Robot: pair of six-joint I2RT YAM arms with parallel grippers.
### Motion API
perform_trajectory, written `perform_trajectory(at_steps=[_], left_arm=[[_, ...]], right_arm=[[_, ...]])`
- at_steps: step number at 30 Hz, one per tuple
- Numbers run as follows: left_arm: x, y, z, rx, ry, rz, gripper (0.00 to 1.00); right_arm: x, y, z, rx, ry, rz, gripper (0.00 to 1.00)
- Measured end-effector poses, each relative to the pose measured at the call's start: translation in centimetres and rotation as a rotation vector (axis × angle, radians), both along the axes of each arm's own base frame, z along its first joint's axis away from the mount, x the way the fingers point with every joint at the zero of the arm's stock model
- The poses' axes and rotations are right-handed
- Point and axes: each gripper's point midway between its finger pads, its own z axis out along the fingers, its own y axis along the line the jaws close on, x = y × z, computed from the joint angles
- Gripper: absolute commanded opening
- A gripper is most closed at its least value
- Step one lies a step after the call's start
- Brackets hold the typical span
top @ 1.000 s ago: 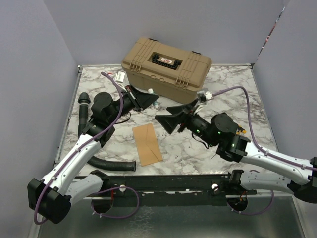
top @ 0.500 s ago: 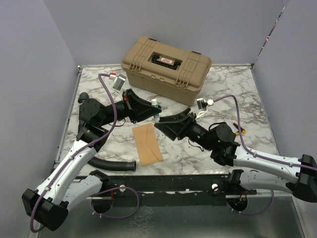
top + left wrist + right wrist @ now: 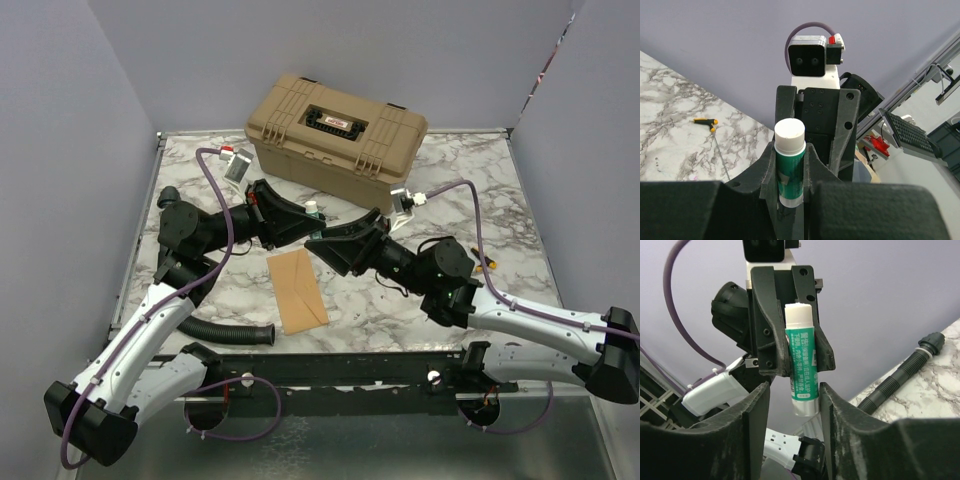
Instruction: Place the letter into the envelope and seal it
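The envelope (image 3: 298, 290) lies flat on the marble table, kraft-brown, below and in front of both grippers. The letter does not show in any view. My left gripper (image 3: 306, 214) hangs above the table, shut on a green glue stick (image 3: 790, 172) with a white cap that stands up between its fingers. My right gripper (image 3: 792, 407) faces it head-on. Its jaws stand apart on either side of the stick's pale lower end (image 3: 804, 399), with a clear gap on the left side. In the top view the right gripper (image 3: 338, 234) meets the left one over the table's middle.
A tan hard case (image 3: 335, 125) stands at the back centre. A black corrugated hose (image 3: 228, 331) lies near the front left by the left arm. A small yellow-handled tool (image 3: 485, 265) lies at the right. Grey walls enclose the table on three sides.
The right gripper has moved left and up to the left gripper, and its jaws have narrowed round the glue stick's end. The left arm swung in earlier and now holds still.
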Motion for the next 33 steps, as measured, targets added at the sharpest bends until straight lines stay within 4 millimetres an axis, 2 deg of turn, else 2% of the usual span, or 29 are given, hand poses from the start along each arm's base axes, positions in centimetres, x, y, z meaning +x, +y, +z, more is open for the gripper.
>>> perform_trajectory(at_steps=[3,7,11,14,18,21,25,30,33], left_arm=[[0.0,0.0,-0.1,-0.001,0.006,0.0,0.0],[0.3,0.0,0.0,-0.009,0.016,0.016,0.0],[0.4,0.1,0.1,-0.019,0.026,0.023,0.0],[0.5,0.1,0.0,-0.025,0.034,0.029,0.0],[1.1,0.3,0.0,-0.04,0.038,0.065,0.0],[2.5,0.9,0.2,-0.07,0.043,0.142,0.0],[5.7,1.7,-0.3,-0.104,0.092,0.282,0.0],[11.2,2.7,-4.3,-0.098,0.246,0.489,0.0],[13.4,3.6,-7.0,-0.07,0.342,0.602,0.0]], right_arm=[[0.1,0.4,-0.8,-0.031,0.0,0.003,0.44],[0.3,0.7,-1.7,-0.063,-0.004,-0.003,0.22],[0.4,0.7,-1.7,-0.069,-0.016,-0.01,0.08],[0.6,0.8,-1.8,-0.077,-0.025,-0.016,0.01],[1.6,1.1,-1.8,-0.132,-0.053,-0.067,0.01],[3.8,1.5,-1.7,-0.222,-0.107,-0.169,0.0],[7.5,1.7,-2.5,-0.383,-0.203,-0.356,0.01],[13.0,1.6,-6.3,-0.688,-0.311,-0.641,0.01],[15.1,1.9,-8.7,-0.854,-0.349,-0.764,0.01]])
